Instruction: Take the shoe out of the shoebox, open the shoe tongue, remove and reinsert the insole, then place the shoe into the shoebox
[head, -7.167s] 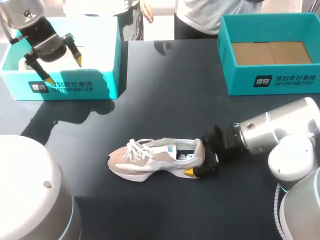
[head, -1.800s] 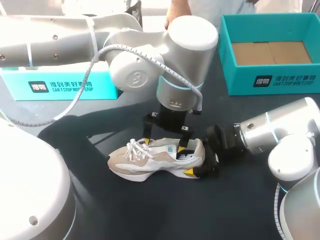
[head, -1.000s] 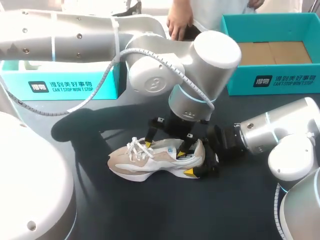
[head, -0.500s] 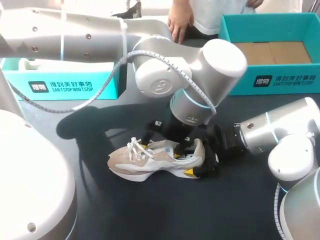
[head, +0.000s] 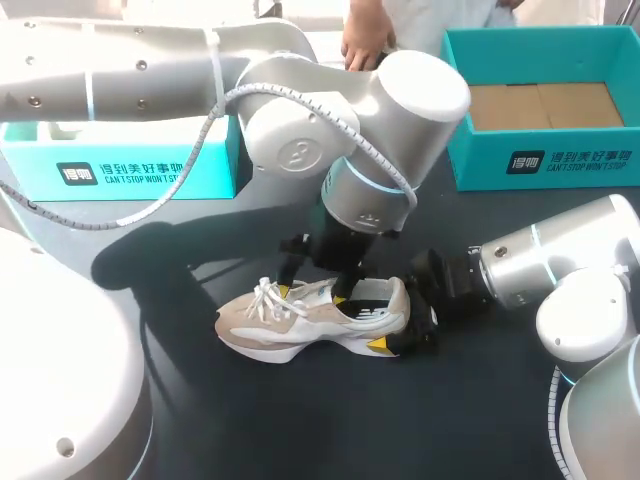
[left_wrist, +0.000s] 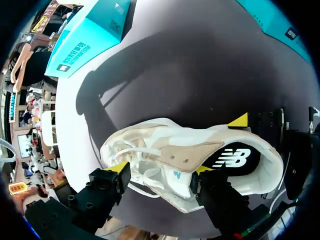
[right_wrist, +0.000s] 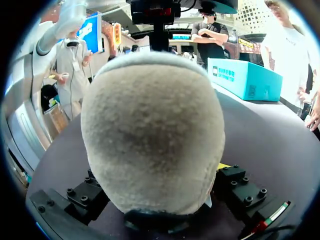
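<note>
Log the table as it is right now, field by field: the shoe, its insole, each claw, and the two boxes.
shoe: on its sole on the table, outside both boxes
insole: inside the shoe
left claw: open, over the laces, one tip at the tongue
right claw: shut on the heel
left shoebox: teal, far left
right shoebox: teal, far right

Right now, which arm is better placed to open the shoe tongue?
Left. The left claw is open astride the tongue of the shoe, while the right claw is clamped on its heel, steadying it.
</note>
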